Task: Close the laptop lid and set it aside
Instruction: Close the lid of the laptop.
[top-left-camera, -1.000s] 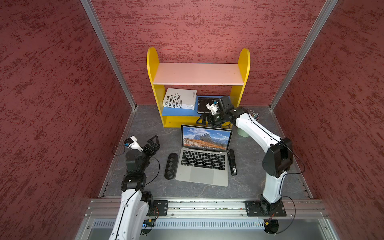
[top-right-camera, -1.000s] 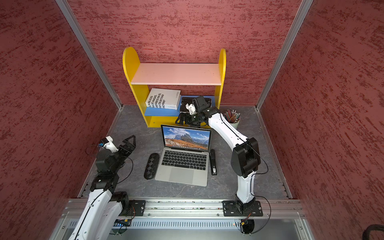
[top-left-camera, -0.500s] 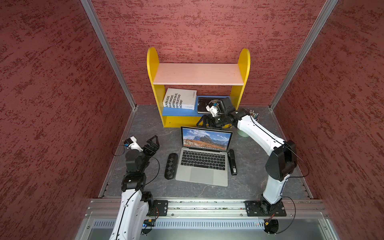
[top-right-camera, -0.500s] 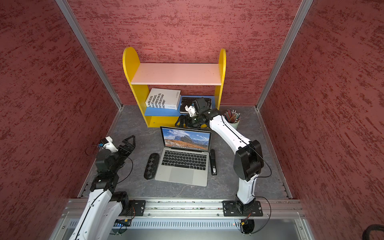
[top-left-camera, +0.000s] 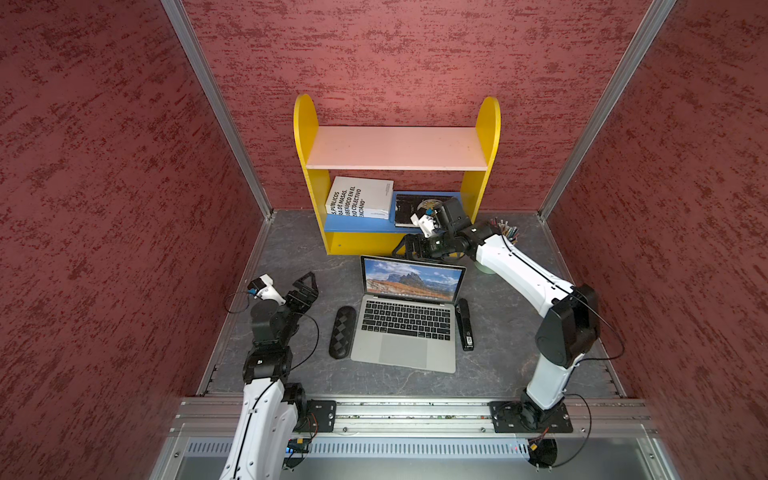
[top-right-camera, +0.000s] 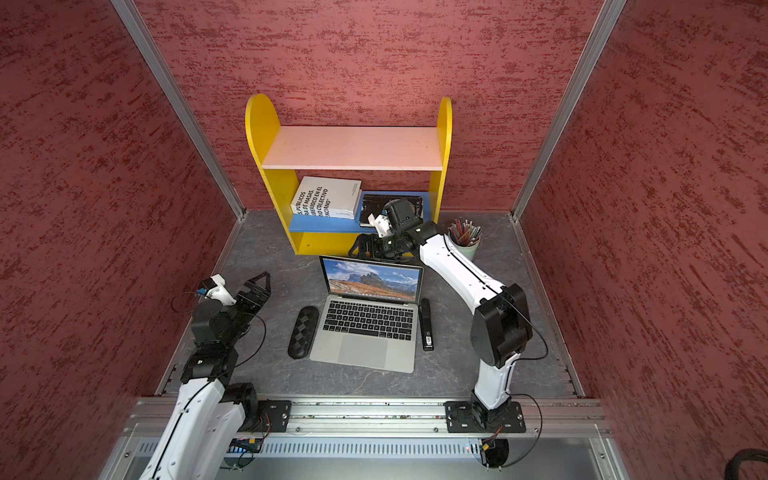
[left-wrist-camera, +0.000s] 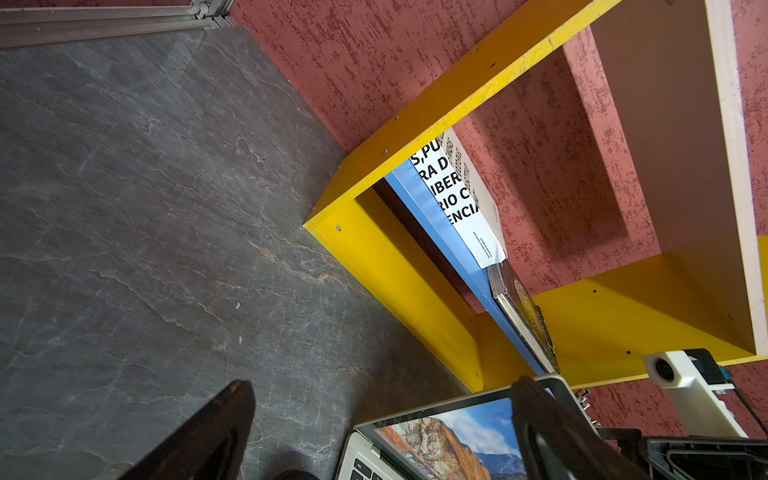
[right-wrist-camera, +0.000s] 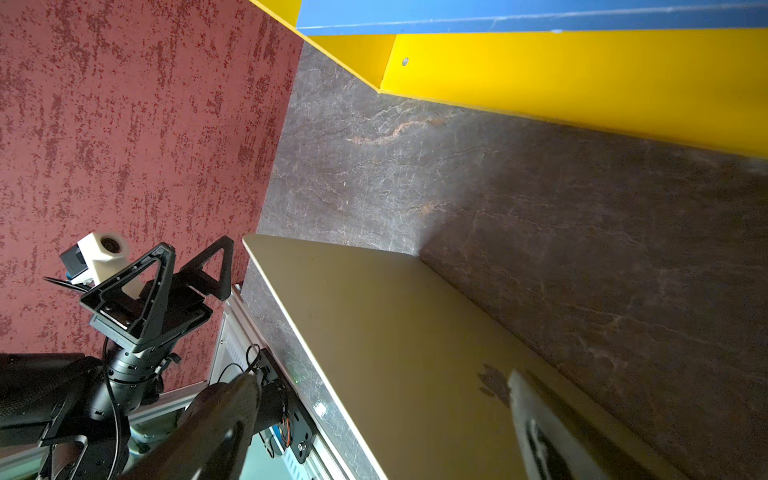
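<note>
The right gripper (top-left-camera: 409, 250), jaws spread wide and empty, hovers just behind the upright laptop lid (top-left-camera: 413, 278), with the laptop (top-left-camera: 405, 332) open on the table (top-left-camera: 291, 249) beyond it. Closing has just begun; next, it likely must press the lid's top edge away from itself and down.

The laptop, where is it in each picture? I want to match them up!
In a top view: laptop open in the middle of the table, screen toward the camera.
In a top view: laptop in the same spot.
Left wrist: laptop, only a screen corner and some keys.
Right wrist: only the laptop lid, its plain back.
Shared landmark: the yellow shelf behind the laptop, in all four.
</note>
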